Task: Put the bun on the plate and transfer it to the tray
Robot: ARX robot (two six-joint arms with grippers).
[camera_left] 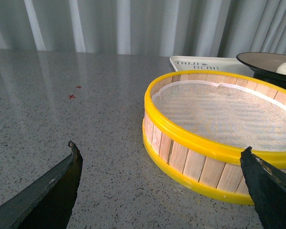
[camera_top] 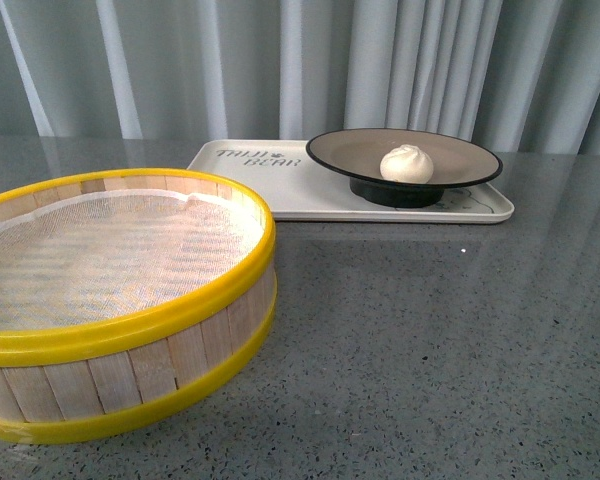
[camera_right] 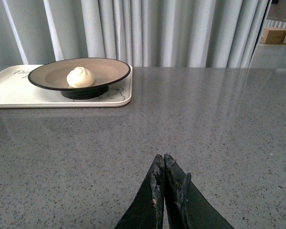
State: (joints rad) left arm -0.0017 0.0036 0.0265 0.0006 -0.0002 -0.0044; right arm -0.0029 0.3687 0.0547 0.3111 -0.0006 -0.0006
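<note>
Bun [camera_top: 407, 163] sits in the plate [camera_top: 350, 152], a little toward the robot's right of the dish centre, pleated top up. White dough, intact. Plate is beige inside, black rim, black foot; it stands upright on the right half of the tray [camera_top: 280, 195]. Tray lies flat on the grey speckled table [camera_top: 430, 340], far side, close to the curtain [camera_top: 280, 60]. Grey lettering shows on the tray's left end, clear of the plate.

Steamer basket [camera_top: 110, 300] stands on the table nearer the robot and to its left, apart from the tray. Yellow rims top and bottom, wooden slat wall, white mesh cloth lining inside; nothing lies on the cloth.

Left gripper [camera_left: 159, 164]: fingers spread wide, nothing between them, low over the table just beside the basket's wall. One fingertip overlaps the basket's yellow rim in the left wrist view; contact cannot be told.

Right gripper [camera_right: 164, 164]: fingertips pressed together, holding nothing, above bare table well apart from tray and plate.

Two small red marks [camera_left: 74, 92] on the table beyond the left gripper.
</note>
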